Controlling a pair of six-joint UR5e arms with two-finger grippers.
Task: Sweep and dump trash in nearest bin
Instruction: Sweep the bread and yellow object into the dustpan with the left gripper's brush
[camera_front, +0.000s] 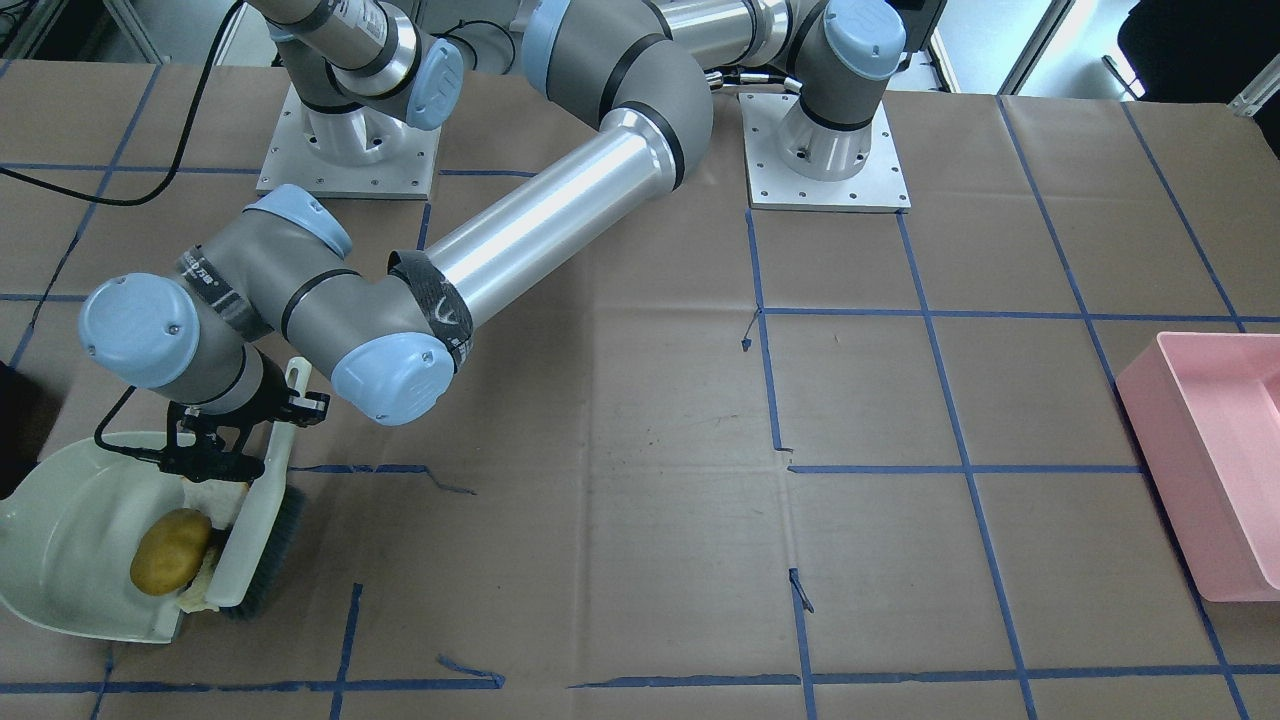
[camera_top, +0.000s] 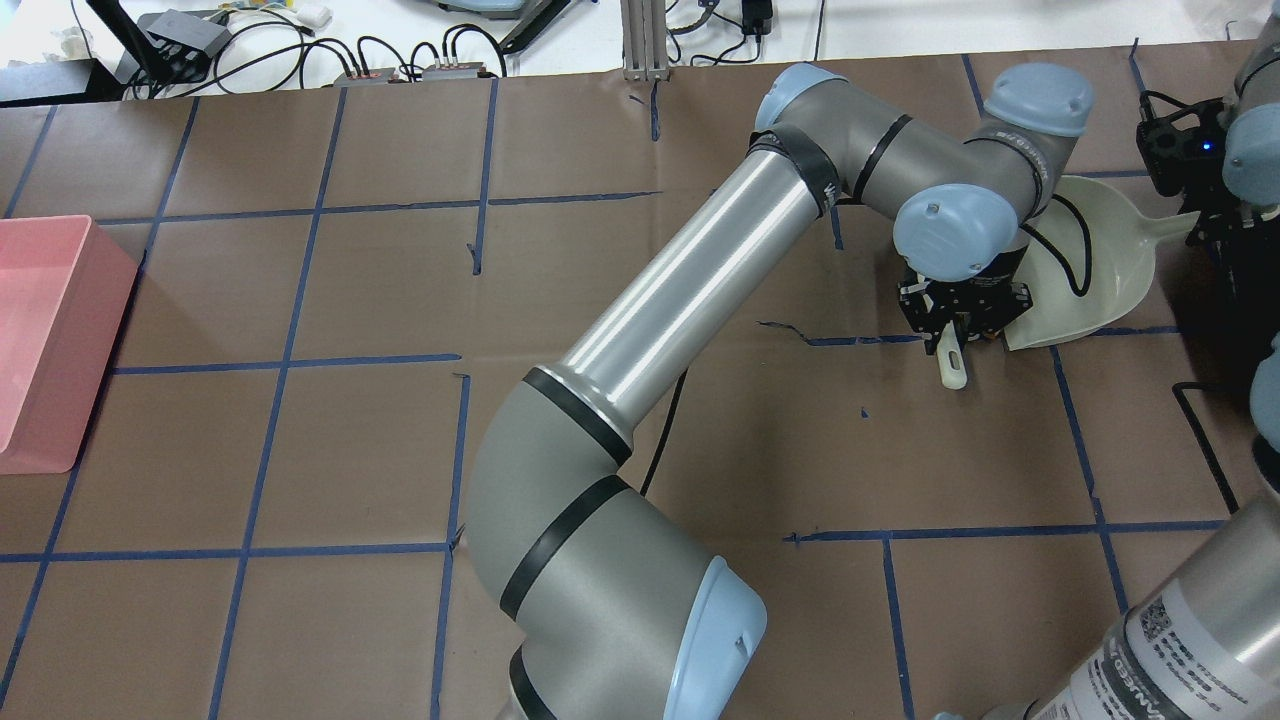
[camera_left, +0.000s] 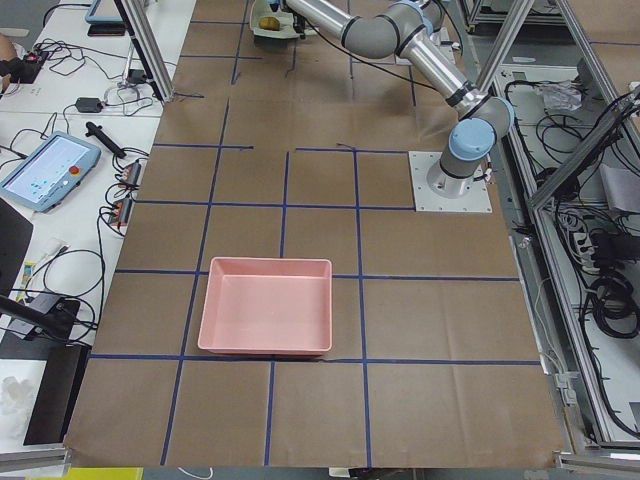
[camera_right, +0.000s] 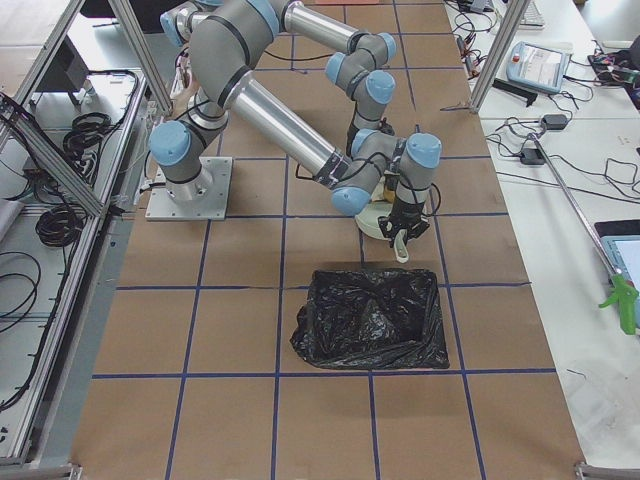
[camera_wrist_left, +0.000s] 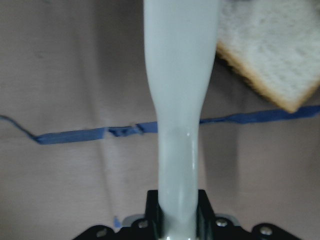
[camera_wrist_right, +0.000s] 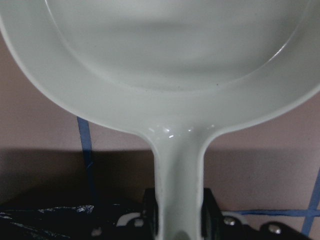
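Observation:
A yellow-brown potato (camera_front: 170, 550) lies in the pale green dustpan (camera_front: 70, 530) at the table's end. One torn piece of white bread (camera_front: 200, 592) sits at the pan's mouth, another (camera_front: 222, 497) under the wrist. The cream hand brush (camera_front: 262, 520) stands across the mouth against them. My left gripper (camera_front: 240, 468) is shut on the brush handle (camera_wrist_left: 177, 125), with bread (camera_wrist_left: 272, 55) beside it. My right gripper (camera_wrist_right: 177, 217) is shut on the dustpan handle (camera_wrist_right: 177, 165). The black-bag bin (camera_right: 370, 320) stands close to the pan (camera_right: 378, 218).
A pink bin (camera_front: 1215, 460) sits at the opposite end of the table (camera_front: 640, 420), far from the dustpan. My left arm's long link (camera_top: 690, 300) reaches across the middle. Blue tape lines grid the brown surface.

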